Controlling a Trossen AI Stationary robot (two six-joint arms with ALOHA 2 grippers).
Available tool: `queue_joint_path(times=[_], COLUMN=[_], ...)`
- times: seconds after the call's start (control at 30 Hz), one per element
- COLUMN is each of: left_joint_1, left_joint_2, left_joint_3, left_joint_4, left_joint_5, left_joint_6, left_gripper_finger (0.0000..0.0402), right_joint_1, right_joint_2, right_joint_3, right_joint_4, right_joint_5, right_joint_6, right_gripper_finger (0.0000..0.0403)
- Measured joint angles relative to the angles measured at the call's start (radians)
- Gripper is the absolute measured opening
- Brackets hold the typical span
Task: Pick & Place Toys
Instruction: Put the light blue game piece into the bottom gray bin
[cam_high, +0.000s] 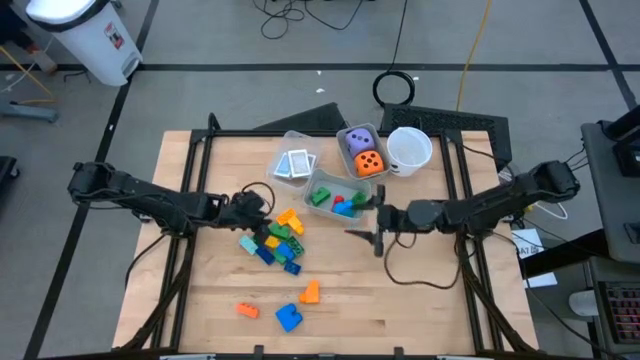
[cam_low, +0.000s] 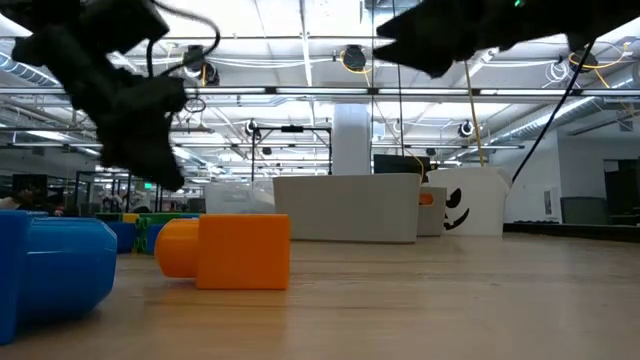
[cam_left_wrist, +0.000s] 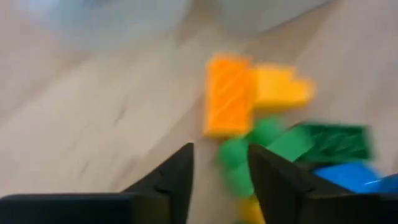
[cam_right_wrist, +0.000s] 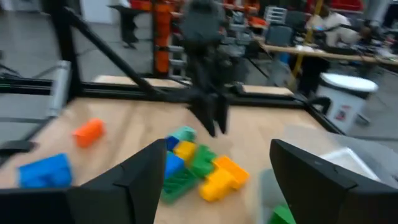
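Now the left gripper (cam_high: 268, 203) hangs near the middle of the table (cam_high: 420, 300), just at the left side of the block pile (cam_high: 278, 240). Its fingers (cam_left_wrist: 174, 177) stand a little apart with nothing between them; in the left wrist view an orange block (cam_left_wrist: 229, 94) and a yellow block (cam_left_wrist: 280, 88) lie just ahead of the tips, and green blocks (cam_left_wrist: 273, 146) are beside one finger.

The right gripper (cam_high: 378, 215) is right of the pile, beside the bin (cam_high: 338, 196) that holds green, blue and red blocks. Its fingers (cam_right_wrist: 323, 180) are wide apart and hold nothing. The right wrist view shows the pile between and beyond them, with the left gripper standing over the far side of the pile.

Toward the near edge of the table lie three loose blocks: a small orange one (cam_high: 247, 310), a blue one (cam_high: 289, 318) and another orange one (cam_high: 310, 291), well apart from both grippers.

At the far edge, a second bin (cam_high: 360, 150) holds the purple die (cam_high: 359, 141) and the orange die (cam_high: 370, 162), a third bin (cam_high: 290, 150) holds the cards (cam_high: 294, 165), and a white cup (cam_high: 408, 148) stands beside them.
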Motion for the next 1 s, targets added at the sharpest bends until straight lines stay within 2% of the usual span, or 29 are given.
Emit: queue_joint_path(times=[0.07, 0.2, 0.3, 0.4, 0.6, 0.73, 0.87, 1.0], left_joint_1=[0.000, 0.000, 0.000, 0.000, -0.008, -0.016, -0.015, -0.033], left_joint_2=[0.000, 0.000, 0.000, 0.000, 0.000, 0.000, 0.000, 0.001], left_joint_3=[0.000, 0.000, 0.000, 0.000, 0.000, 0.000, 0.000, 0.000], left_joint_4=[-0.081, -0.150, -0.152, -0.153, -0.193, -0.260, -0.310, -0.312], left_joint_5=[0.044, 0.253, 0.375, 0.431, 0.434, 0.369, 0.285, 0.277], left_joint_6=[-0.079, -0.072, -0.010, 0.041, 0.313, 0.546, 0.610, 0.609], left_gripper_finger=[0.0195, 0.0251, 0.0275, 0.0285, 0.0283, 0.0272, 0.0259, 0.0243], right_joint_1=[0.034, 0.085, 0.102, 0.101, 0.094, 0.092, 0.092, 0.092], right_joint_2=[-0.009, -0.009, -0.009, -0.008, -0.008, -0.008, -0.008, -0.009], right_joint_3=[0.000, 0.000, 0.000, 0.000, 0.000, 0.000, 0.000, 0.000], right_joint_4=[0.016, 0.070, 0.084, 0.082, 0.071, 0.064, 0.045, 0.044], right_joint_5=[0.001, 0.001, 0.001, 0.003, 0.003, 0.004, 0.003, 0.003], right_joint_6=[-0.003, -0.045, -0.078, -0.081, -0.105, -0.108, -0.107, -0.105], right_gripper_finger=[0.0260, 0.0260, 0.0259, 0.0257, 0.0257, 0.0256, 0.0255, 0.0255])
